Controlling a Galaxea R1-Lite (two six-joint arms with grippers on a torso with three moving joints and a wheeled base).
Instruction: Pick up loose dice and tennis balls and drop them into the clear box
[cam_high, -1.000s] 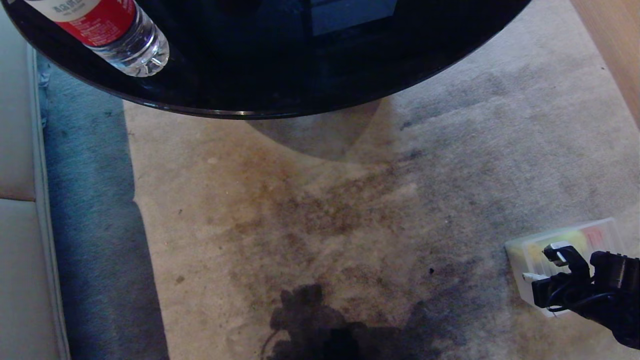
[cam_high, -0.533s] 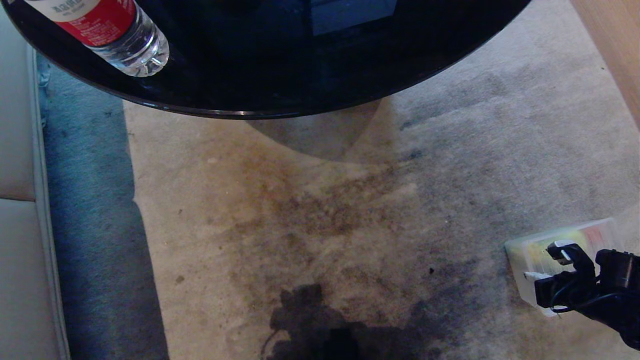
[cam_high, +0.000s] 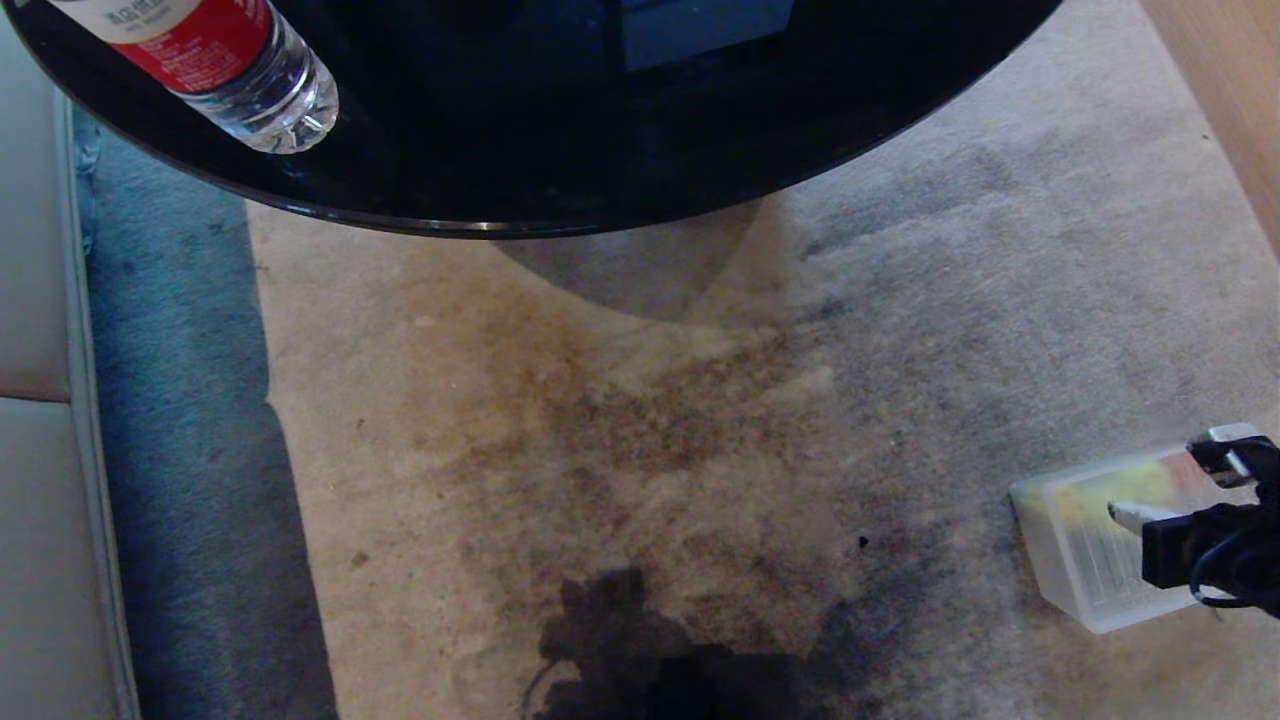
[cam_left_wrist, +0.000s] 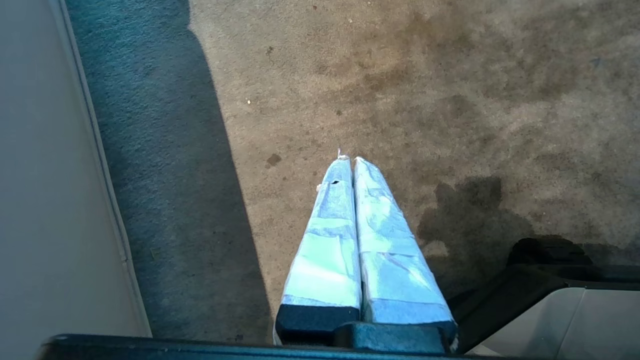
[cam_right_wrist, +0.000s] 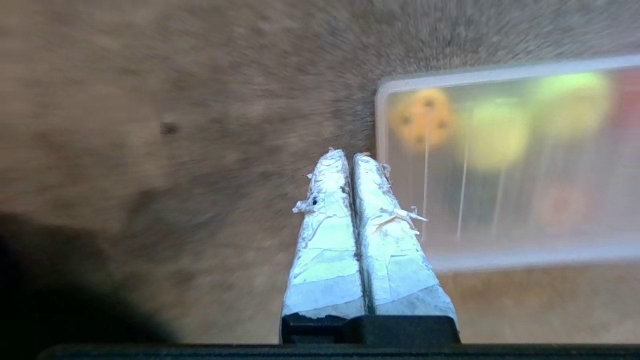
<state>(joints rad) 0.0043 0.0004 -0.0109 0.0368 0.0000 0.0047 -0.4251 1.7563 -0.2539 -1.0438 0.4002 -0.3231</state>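
Left gripper (cam_left_wrist: 350, 162) is hanging over bare carpet (cam_high: 700, 400) near the bottom of the head frame's floor area, fingers pressed together, holding nothing; parked.

Right gripper (cam_right_wrist: 349, 156) is rising at the right edge of the head frame, just beside the clear box (cam_high: 1075, 580), fingers clenched tight with nothing between them. The wrist view is showing the tips over carpet, next to the box's short wall.

The box is resting on the carpet at lower right, long axis running from lower left toward the upper right. A ribbed translucent lid (cam_right_wrist: 500, 200) looks to be covering it. Through it: a yellow die (cam_right_wrist: 422, 120), two tennis balls (cam_right_wrist: 495, 135), something red further along.

No loose dice or balls showing on the carpet, so my read is that the pickup is finished. Advice: lift clear of the rim without nudging the box.

Further up: black round table (cam_high: 550, 120), water bottle (cam_high: 230, 60) upper left.
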